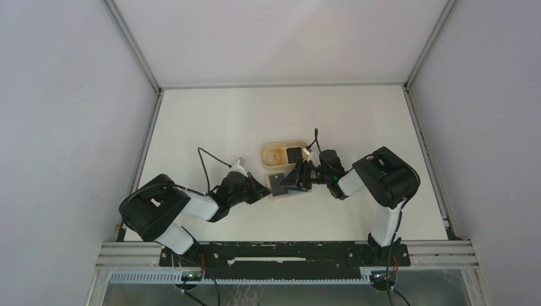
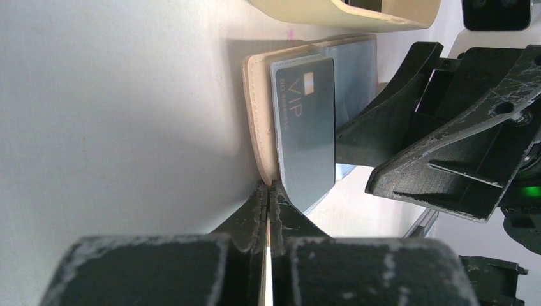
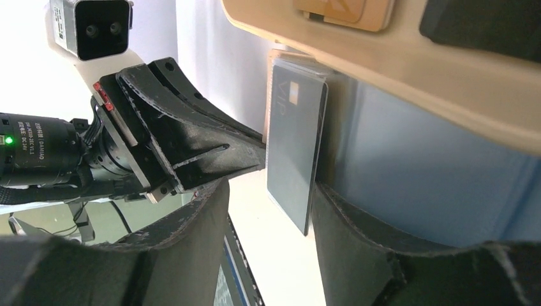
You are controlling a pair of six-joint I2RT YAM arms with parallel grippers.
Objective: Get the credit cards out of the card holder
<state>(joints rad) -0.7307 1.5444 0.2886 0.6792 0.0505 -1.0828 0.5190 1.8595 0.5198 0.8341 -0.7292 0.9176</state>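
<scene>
The beige card holder (image 2: 256, 121) lies open on the table, just in front of the tray; in the top view the card holder (image 1: 281, 196) sits between both grippers. A dark grey credit card (image 2: 305, 131) marked VIP is still in its clear pocket. My left gripper (image 2: 268, 189) is shut on the holder's beige edge. My right gripper (image 3: 268, 213) is open around the end of that card (image 3: 293, 143), which rests against one finger (image 3: 348, 220). A black card (image 1: 293, 155) lies in the tray.
The oval tan tray (image 1: 281, 146) stands right behind the holder, its wall (image 3: 408, 76) close above my right fingers. A tan flat piece (image 3: 344, 9) lies inside it beside the black card. The white enclosure walls stand well away on both sides.
</scene>
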